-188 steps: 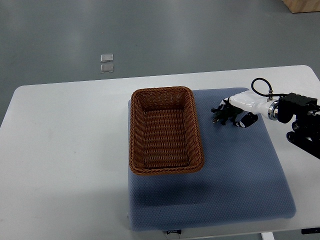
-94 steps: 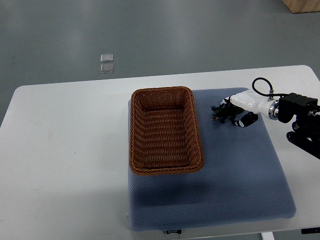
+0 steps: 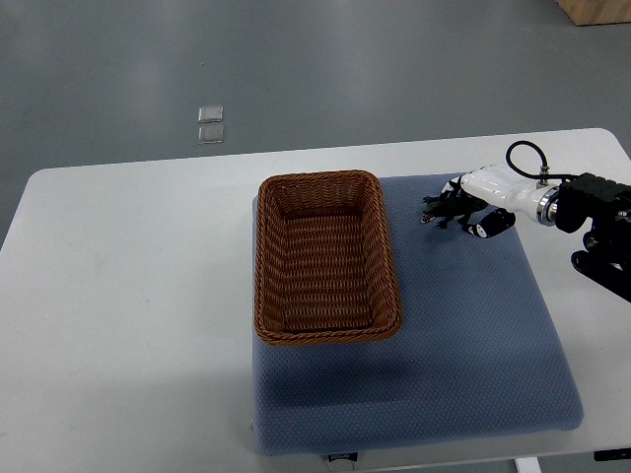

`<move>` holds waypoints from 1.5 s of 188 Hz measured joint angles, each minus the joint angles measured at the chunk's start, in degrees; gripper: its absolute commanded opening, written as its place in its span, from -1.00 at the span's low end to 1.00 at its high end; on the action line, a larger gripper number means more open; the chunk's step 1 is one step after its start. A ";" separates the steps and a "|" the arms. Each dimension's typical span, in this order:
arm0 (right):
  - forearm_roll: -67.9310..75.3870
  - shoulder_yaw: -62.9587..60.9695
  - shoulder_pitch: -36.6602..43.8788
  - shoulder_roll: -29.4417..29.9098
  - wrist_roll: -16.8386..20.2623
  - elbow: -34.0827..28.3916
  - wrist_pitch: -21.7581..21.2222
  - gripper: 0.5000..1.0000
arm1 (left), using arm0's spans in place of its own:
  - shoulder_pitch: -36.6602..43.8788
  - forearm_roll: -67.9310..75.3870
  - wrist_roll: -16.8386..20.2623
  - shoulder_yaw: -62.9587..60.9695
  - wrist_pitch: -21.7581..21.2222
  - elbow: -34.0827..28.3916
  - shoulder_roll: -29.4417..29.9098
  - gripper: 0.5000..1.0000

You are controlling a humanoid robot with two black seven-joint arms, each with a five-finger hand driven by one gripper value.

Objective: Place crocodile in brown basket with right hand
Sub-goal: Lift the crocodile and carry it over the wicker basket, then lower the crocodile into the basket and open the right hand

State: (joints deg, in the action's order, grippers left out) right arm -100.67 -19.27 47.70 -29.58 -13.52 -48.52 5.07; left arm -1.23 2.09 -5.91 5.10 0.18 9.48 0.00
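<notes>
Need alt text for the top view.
The right hand grips a dark crocodile near the far edge of a blue mat, right of the empty brown basket. Mat and basket sit on a white table; no left arm shows.

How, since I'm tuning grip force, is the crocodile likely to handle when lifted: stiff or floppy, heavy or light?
Probably light: the crocodile is small beside the right hand gripping it. Likely stiff, as its dark limbs jut out rather than droop. Its narrow, uneven shape might twist in that grip.
</notes>
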 measured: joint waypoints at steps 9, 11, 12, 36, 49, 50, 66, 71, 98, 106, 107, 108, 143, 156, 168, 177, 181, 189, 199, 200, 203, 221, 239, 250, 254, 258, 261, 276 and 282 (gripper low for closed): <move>0.29 -0.14 0.70 -0.29 -0.08 -0.10 0.38 -1.00 | 0.00 0.00 0.01 0.00 0.00 0.00 0.00 1.00; 0.37 -0.18 0.94 -0.34 -0.11 -0.16 0.44 -1.00 | 0.00 0.00 0.02 0.00 0.00 0.00 0.00 1.00; 0.39 -0.20 1.03 -0.35 -0.12 -0.18 0.46 -1.00 | 0.00 0.00 0.02 0.00 0.00 0.00 0.00 1.00; 1.14 -0.62 3.90 -0.50 -0.34 -2.49 0.57 -1.00 | 0.00 0.00 0.02 0.00 0.00 0.00 0.00 1.00; 1.59 -0.66 5.60 -0.50 -0.44 -4.63 0.59 -1.00 | 0.00 0.00 0.02 0.00 0.00 0.00 0.00 1.00; 1.61 -0.67 5.73 -0.49 -0.45 -4.78 0.59 -1.00 | 0.00 0.00 0.02 0.00 0.00 0.00 0.00 1.00; 1.83 -0.69 8.18 0.14 -0.55 -6.77 0.60 -1.00 | -0.01 0.00 0.02 0.00 0.00 0.01 0.00 1.00; 1.86 -0.69 8.86 0.36 -0.56 -7.15 0.60 -1.00 | 0.00 0.00 0.02 0.00 0.00 0.01 0.00 1.00; 1.87 -0.69 11.45 2.37 -1.53 -8.51 0.60 -1.00 | 0.00 0.00 0.02 0.00 0.00 0.02 0.00 1.00; 1.83 -0.69 12.00 3.64 -1.87 -8.70 0.59 -1.00 | -0.01 0.00 0.02 0.00 0.00 0.01 0.00 1.00; 1.82 -0.68 12.06 3.81 -1.91 -8.72 0.59 -1.00 | -0.01 0.00 0.02 0.00 0.00 0.01 0.00 1.00; 1.81 -0.67 12.11 3.98 -1.95 -8.74 0.59 -1.00 | -0.01 0.00 0.02 0.00 0.00 0.01 0.00 1.00; 1.58 0.15 12.57 8.12 -2.90 -10.63 0.54 -1.00 | 0.01 -0.01 0.02 0.00 0.00 -0.01 0.00 1.00; 1.33 0.73 11.98 9.27 -3.05 -11.36 0.43 -1.00 | 0.00 -0.02 0.02 0.00 0.00 -0.02 0.00 1.00; 1.14 2.18 11.41 10.12 -3.13 -11.60 0.40 -1.00 | 0.00 -0.02 0.02 0.00 0.00 -0.01 0.00 1.00; 1.05 3.59 11.03 10.49 -3.27 -11.70 0.38 -1.00 | -0.01 -0.02 0.03 0.00 0.00 -0.02 0.00 1.00; 1.04 4.08 10.86 10.60 -3.34 -11.72 0.38 -1.00 | 0.00 -0.02 0.03 0.00 0.00 -0.01 0.00 1.00; 0.98 4.93 10.30 10.76 -3.46 -11.76 0.38 -1.00 | 0.01 -0.02 0.02 0.00 0.00 -0.01 0.00 1.00; 0.94 5.47 9.51 10.90 -3.51 -11.77 0.38 -0.97 | 0.01 -0.02 0.02 0.00 0.00 -0.01 0.00 1.00; 0.94 5.51 9.43 10.91 -3.51 -11.77 0.38 -0.97 | 0.01 -0.02 0.02 0.00 0.00 -0.01 0.00 1.00; 0.92 5.61 9.22 10.94 -3.52 -11.77 0.38 -0.95 | 0.01 -0.02 0.02 0.00 0.00 -0.01 0.00 1.00; 0.74 5.87 8.07 11.01 -3.52 -11.77 0.38 -0.85 | 0.00 -0.02 0.02 0.00 0.00 0.00 0.00 1.00; 0.68 5.91 7.46 11.03 -3.53 -11.66 0.36 -0.69 | 0.00 -0.02 0.02 0.00 0.00 0.01 0.00 1.00; 0.63 5.91 7.14 11.04 -3.53 -11.50 0.36 -0.56 | 0.01 -0.02 0.02 0.00 0.00 0.01 0.00 1.00; 0.62 5.91 7.03 11.04 -3.53 -11.44 0.37 -0.49 | 0.00 -0.02 0.02 0.00 0.00 0.01 0.00 1.00; 0.61 5.91 6.93 11.04 -3.53 -11.36 0.40 -0.42 | 0.01 -0.02 0.02 0.00 0.00 0.01 0.00 1.00; 0.60 5.91 6.86 11.04 -3.53 -11.30 0.42 -0.39 | 0.01 -0.02 0.02 0.00 0.00 0.01 0.00 1.00; 0.57 5.91 6.52 11.04 -3.53 -11.00 0.59 -0.01 | 0.00 -0.02 0.02 0.00 0.00 0.01 0.00 1.00; 0.57 5.91 6.37 11.04 -3.53 -10.93 0.63 0.08 | 0.00 -0.02 0.02 0.00 0.00 0.01 0.00 1.00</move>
State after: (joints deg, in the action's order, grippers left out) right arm -100.10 -13.36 54.07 -18.54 -17.05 -59.44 5.70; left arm -1.23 2.07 -5.89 5.10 0.18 9.49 0.00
